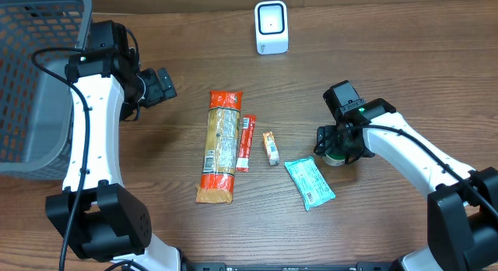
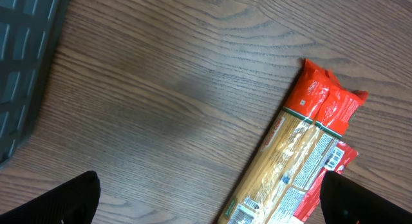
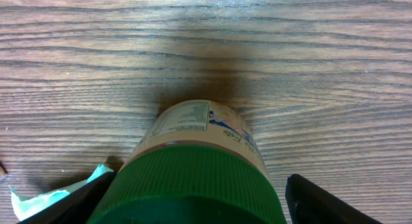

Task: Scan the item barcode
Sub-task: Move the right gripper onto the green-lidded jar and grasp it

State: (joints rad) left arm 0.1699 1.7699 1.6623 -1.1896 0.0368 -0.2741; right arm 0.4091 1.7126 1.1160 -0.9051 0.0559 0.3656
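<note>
So the item here looks like the green-lidded jar (image 3: 190,176), sitting on the table on the right side, just beside a teal pouch (image 1: 309,182) and well apart from the white scanner (image 1: 271,27) at the far edge. The right gripper (image 1: 336,146) is down around it, one finger on each side of the lid, but the jaws are spread and there's a sliver of bare wood between one finger and the lid, so I'd say it's straddling the jar, not clamping it. Can't spot a barcode from here, only a label panel facing the wrist cam. My guess is it needs a firm grip before the jar goes anywhere near the scanner. The left gripper (image 1: 163,84) is wide open with nothing in it, hovering near the top end of the pasta pack (image 1: 220,146), probably just parked out of the way.
</note>
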